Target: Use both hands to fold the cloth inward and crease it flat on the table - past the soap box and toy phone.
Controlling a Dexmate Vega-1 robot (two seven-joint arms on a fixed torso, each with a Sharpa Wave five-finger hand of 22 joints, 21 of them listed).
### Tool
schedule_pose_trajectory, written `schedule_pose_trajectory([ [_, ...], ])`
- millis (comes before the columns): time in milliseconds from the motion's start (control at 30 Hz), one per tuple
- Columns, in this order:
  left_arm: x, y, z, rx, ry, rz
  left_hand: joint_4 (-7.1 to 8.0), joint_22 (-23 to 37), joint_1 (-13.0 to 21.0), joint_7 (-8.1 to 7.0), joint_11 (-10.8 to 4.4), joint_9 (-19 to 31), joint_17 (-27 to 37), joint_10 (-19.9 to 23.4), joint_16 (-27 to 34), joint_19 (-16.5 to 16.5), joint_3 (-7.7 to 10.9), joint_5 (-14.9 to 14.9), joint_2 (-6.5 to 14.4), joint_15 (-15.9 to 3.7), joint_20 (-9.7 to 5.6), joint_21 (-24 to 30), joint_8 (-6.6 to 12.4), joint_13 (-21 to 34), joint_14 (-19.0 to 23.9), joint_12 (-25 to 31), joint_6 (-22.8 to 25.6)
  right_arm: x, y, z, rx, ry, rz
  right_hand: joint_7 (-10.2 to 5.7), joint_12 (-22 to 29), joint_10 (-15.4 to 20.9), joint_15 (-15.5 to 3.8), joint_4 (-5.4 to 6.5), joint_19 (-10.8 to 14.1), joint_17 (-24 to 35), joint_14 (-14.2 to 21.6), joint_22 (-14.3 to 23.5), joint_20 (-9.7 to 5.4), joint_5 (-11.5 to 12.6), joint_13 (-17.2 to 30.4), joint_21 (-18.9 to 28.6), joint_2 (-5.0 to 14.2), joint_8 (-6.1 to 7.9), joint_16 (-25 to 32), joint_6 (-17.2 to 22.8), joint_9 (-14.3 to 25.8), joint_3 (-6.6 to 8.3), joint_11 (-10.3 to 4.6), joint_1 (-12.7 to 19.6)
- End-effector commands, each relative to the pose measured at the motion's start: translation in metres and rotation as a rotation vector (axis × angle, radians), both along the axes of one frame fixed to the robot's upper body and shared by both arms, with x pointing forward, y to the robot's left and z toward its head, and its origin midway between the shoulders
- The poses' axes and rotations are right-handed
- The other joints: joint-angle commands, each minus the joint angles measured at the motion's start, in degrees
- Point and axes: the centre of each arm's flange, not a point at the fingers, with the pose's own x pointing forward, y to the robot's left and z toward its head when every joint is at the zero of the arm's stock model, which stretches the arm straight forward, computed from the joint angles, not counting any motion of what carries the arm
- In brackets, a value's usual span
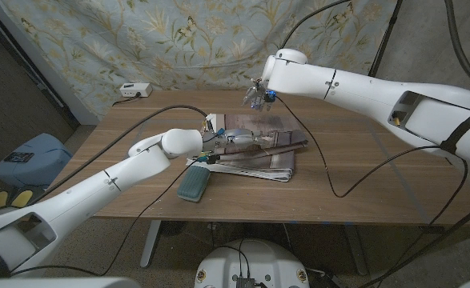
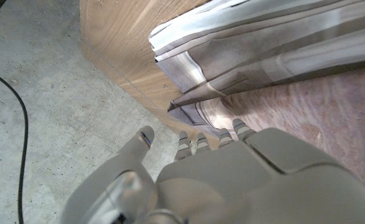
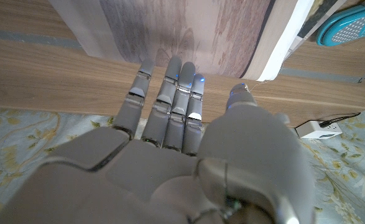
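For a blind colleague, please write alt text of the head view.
Two white robot arms work a partly folded cloth on a wooden table: the left hand is at its left side, the right hand above its far edge. A teal soap box lies nearby.

cloth [image 1: 255, 148]: lies mid-table, partly folded over itself
soap box [image 1: 194, 185]: on the table just before the cloth's front left corner
left hand [image 1: 218, 142]: above the cloth's left part
right hand [image 1: 258, 96]: above the cloth's far edge
white box [image 1: 135, 90]: at the table's [image 1: 363, 172] far left corner, well apart from the cloth
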Motion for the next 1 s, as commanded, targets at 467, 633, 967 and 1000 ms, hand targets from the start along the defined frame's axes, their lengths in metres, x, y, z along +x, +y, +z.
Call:
schedule_pose_trajectory([
  [467, 0.029, 0.004, -0.033, 0.109, 0.174, 0.154, -0.49, 0.14, 0.49, 0.33, 0.7, 0.25, 0.18, -0.47, 0.06, 0.2, -0.12, 0.14, -0.15, 0.4, 0.61, 0.2, -0.27, 0.06, 0.06, -0.03, -1.05, -0.002, -0.038, 0.011, 0.066, -0.176, 0.078, -2.77, -1.32, -0.95, -1.07, 0.71, -1.12, 0.07, -1.83, 0.08, -2.1, 0.06, -1.32, 0.02, 0.71, -0.72, -0.05, 0.33, -0.05, 0.48, -1.65, -1.9],
  [633, 0.035, 0.008, -0.04, 0.113, 0.196, 0.167, -0.49, 0.15, 0.49, 0.28, 0.77, 0.25, 0.21, -0.55, 0.07, 0.21, -0.23, 0.12, -0.1, 0.48, 0.74, 0.2, -0.17, 0.07, 0.06, -0.05, -1.03, 0.001, -0.048, 0.007, 0.109, -0.188, 0.098, -3.07, -1.84, -1.51, -1.36, 1.01, -1.35, -0.01, -2.34, 0.1, -2.36, 0.0, -1.79, 0.04, 0.94, -0.99, -0.18, 0.19, -0.18, 0.46, -1.79, -2.51],
  [967, 0.045, 0.014, -0.041, 0.174, 0.131, 0.099, -0.8, 0.16, 0.47, -0.73, -0.2, 0.23, 0.16, -0.12, 0.1, 0.7, -0.62, 0.05, -0.65, -0.25, -0.11, 0.37, 0.26, 0.07, 0.32, 0.13, 0.06, -0.006, -0.054, 0.002, 0.081, -0.274, 0.088, -3.85, -3.25, -3.29, -1.19, 1.9, -1.83, -0.35, -4.44, 0.14, -3.22, -0.26, -2.92, 0.14, 0.87, -2.07, -0.75, -0.6, -0.81, -0.03, -2.01, -4.55],
  [1000, 0.047, 0.017, -0.04, 0.18, 0.123, 0.076, -0.85, 0.16, 0.46, -0.95, -0.33, 0.23, 0.16, -0.06, 0.09, 0.75, -0.68, 0.03, -0.75, -0.36, -0.14, 0.38, 0.3, 0.07, 0.33, 0.15, 0.21, -0.008, -0.056, 0.001, 0.083, -0.285, 0.08, -3.87, -3.33, -3.4, -1.21, 1.92, -1.85, -0.38, -4.47, 0.15, -3.24, -0.26, -2.98, 0.14, 0.87, -2.12, -0.75, -0.62, -0.84, -0.04, -2.09, -4.61],
])
